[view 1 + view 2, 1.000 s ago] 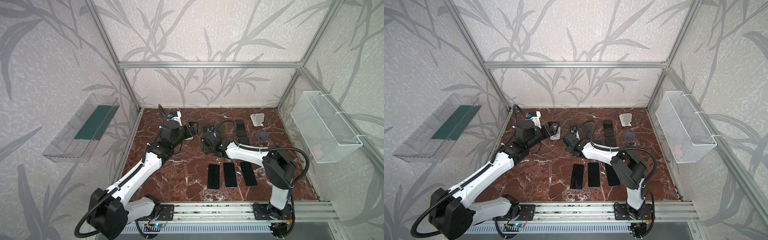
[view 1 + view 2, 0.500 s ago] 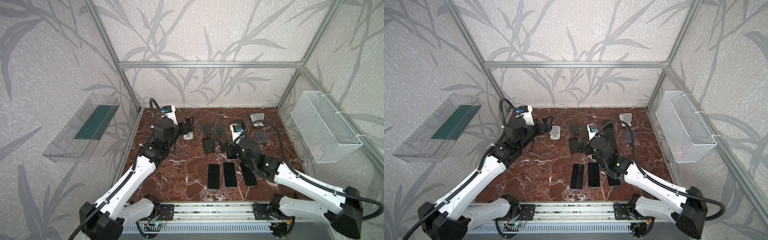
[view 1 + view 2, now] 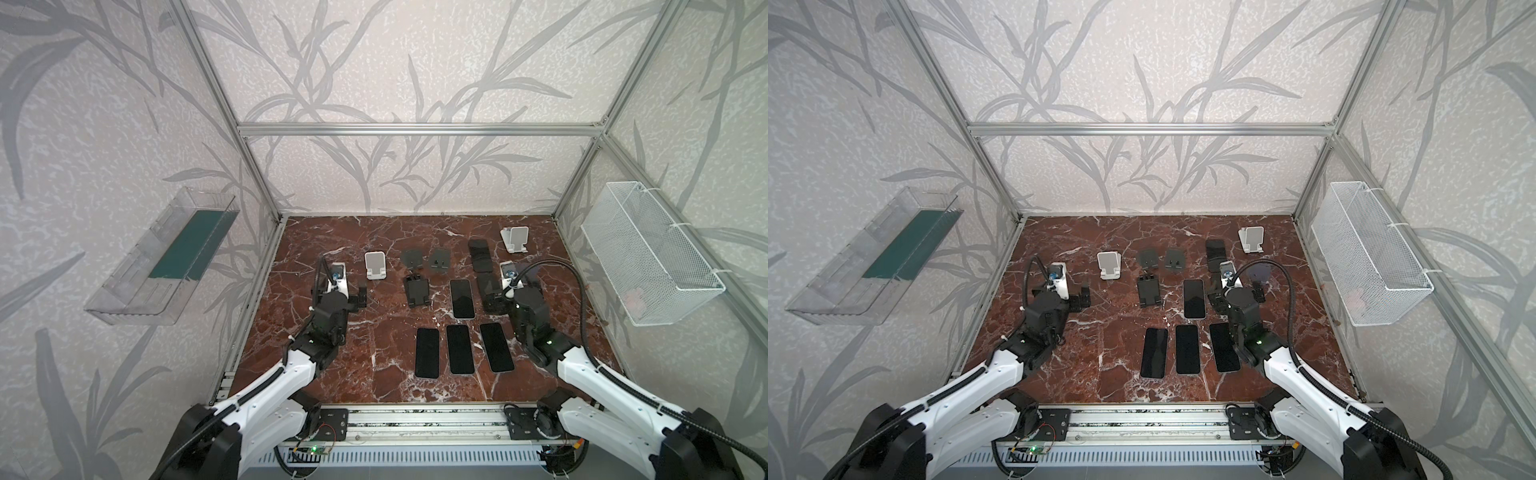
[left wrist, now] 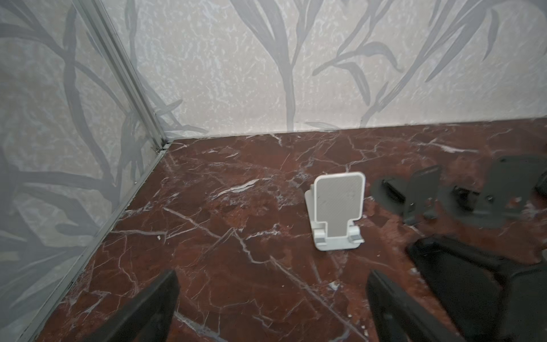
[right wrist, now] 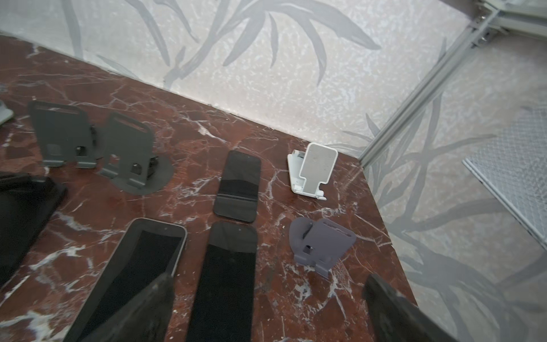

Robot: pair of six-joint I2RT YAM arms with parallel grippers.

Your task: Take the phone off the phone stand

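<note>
A black phone stand (image 3: 417, 291) (image 3: 1149, 291) stands empty at mid table. Just right of it a phone (image 3: 461, 298) (image 3: 1194, 298) (image 5: 142, 266) lies flat, screen up. My left gripper (image 3: 349, 293) (image 3: 1065, 297) (image 4: 272, 284) hovers left of the stand, open and empty, facing a bare white stand (image 4: 337, 207). My right gripper (image 3: 513, 291) (image 3: 1236, 291) (image 5: 269, 290) hangs right of the phone, open and empty, above another dark phone (image 5: 228, 281).
Three phones (image 3: 460, 348) lie in a row near the front. Two grey stands (image 3: 439, 259), a white stand (image 3: 376, 266), another white stand (image 3: 515, 239) and a purple stand (image 5: 322, 242) stand further back. A dark phone (image 5: 236, 186) lies at the back. A wire basket (image 3: 648, 253) hangs on the right wall.
The left gripper was by a white stand and the right one at the black stand in the middle. They have opened and drawn back to their own sides. The phone now lies on the table beside the stand.
</note>
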